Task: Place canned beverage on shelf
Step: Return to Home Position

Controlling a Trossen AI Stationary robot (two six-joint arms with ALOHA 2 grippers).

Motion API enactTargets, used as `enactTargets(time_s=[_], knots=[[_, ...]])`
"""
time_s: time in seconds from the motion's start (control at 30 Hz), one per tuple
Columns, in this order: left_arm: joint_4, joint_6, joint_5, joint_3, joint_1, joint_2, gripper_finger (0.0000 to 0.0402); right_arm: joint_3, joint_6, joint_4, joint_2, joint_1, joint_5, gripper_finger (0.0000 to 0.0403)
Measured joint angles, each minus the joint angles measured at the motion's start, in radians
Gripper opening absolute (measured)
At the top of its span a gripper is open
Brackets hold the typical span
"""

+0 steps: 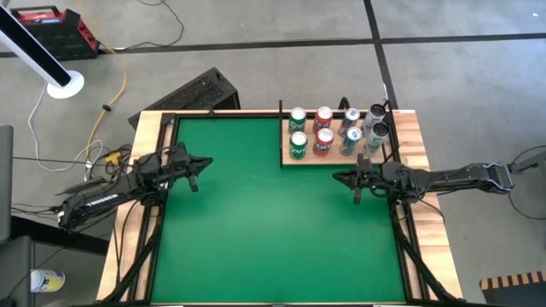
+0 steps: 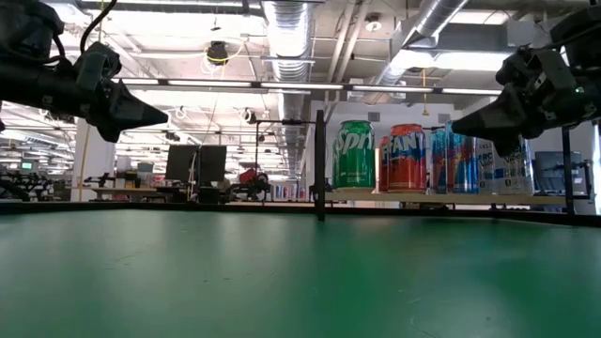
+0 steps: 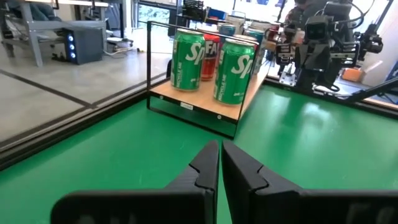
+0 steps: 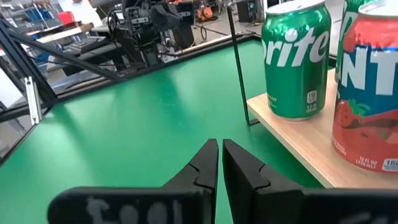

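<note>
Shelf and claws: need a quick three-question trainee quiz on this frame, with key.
1. True or false: the left claw is gripping a can.
2. How many cans stand on the shelf? A) four B) six C) eight
3. Fill in: the right claw hangs over the green table beside the shelf, its fingers ___ and holding nothing.

Key: 1 false, it is shut and empty; 2 C, two rows of four; 3 shut.
</note>
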Motion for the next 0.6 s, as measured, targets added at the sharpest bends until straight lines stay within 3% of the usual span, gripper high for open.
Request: enactTargets(time_s=[0.6], knots=[[-0.003, 0.0, 0.0, 0.002, 0.0, 0.0, 0.0004, -0.001, 0.0, -0.03, 0.0, 0.0, -0.001, 0.005]])
